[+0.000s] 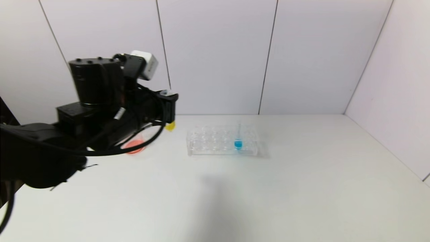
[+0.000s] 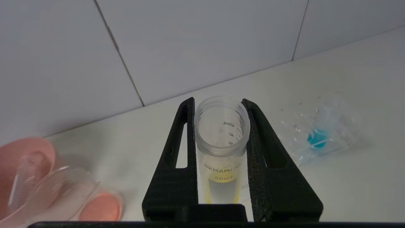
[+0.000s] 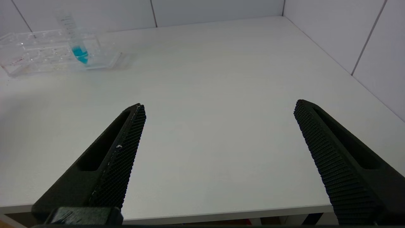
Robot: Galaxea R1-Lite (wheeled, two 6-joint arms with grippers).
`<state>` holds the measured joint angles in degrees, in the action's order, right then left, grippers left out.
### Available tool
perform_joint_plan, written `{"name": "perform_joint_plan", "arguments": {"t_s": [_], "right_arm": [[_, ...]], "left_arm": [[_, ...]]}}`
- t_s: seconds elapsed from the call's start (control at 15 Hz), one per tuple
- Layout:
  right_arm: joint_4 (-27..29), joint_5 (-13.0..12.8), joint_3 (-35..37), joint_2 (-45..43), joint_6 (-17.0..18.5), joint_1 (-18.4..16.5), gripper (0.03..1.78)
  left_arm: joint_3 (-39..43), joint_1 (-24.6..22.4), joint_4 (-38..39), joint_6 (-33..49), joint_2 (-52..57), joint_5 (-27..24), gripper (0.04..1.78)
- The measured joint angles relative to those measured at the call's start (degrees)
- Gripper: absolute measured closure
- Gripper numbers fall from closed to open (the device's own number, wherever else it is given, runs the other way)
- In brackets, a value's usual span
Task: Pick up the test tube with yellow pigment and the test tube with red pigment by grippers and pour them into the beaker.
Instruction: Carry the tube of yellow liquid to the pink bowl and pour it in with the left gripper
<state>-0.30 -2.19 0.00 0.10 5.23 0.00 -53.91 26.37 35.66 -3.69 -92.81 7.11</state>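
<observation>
My left gripper (image 1: pixel 168 107) is raised at the table's back left and is shut on the test tube with yellow pigment (image 2: pixel 221 133). The tube is upright with its open mouth up, and its yellow tip (image 1: pixel 170 126) hangs below the fingers. The clear beaker (image 2: pixel 63 193) stands on the table beside and below the gripper, with red-orange liquid in its bottom. In the head view my arm hides most of it. No tube with red liquid shows. My right gripper (image 3: pixel 218 107) is open and empty over the table's front edge, outside the head view.
A pink bowl (image 2: pixel 19 152) beside the beaker holds a clear tube lying down (image 2: pixel 23 177). The clear tube rack (image 1: pixel 208 141) stands mid-table at the back with the blue-liquid tube (image 1: pixel 238 143) in it. White walls close the back and right.
</observation>
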Motion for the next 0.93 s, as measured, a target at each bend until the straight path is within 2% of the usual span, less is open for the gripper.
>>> {"name": "perform_joint_plan", "arguments": {"t_s": [0.27, 0.53, 0.67, 0.93], "right_arm": [[0.0, 0.0, 0.0, 0.0, 0.0, 0.0, 0.10], [0.0, 0.0, 0.0, 0.0, 0.0, 0.0, 0.10], [0.0, 0.0, 0.0, 0.0, 0.0, 0.0, 0.10], [0.0, 0.0, 0.0, 0.0, 0.0, 0.0, 0.10]], "left_arm": [[2.5, -15.5, -14.9, -1.3, 10.3, -17.2, 1.37], [2.8, -29.2, -20.8, -7.6, 13.0, -30.4, 1.37], [1.9, -33.7, -21.6, -12.2, 11.1, -33.6, 1.37], [-4.0, -37.4, -25.0, -17.8, 4.1, -35.1, 1.37]]}}
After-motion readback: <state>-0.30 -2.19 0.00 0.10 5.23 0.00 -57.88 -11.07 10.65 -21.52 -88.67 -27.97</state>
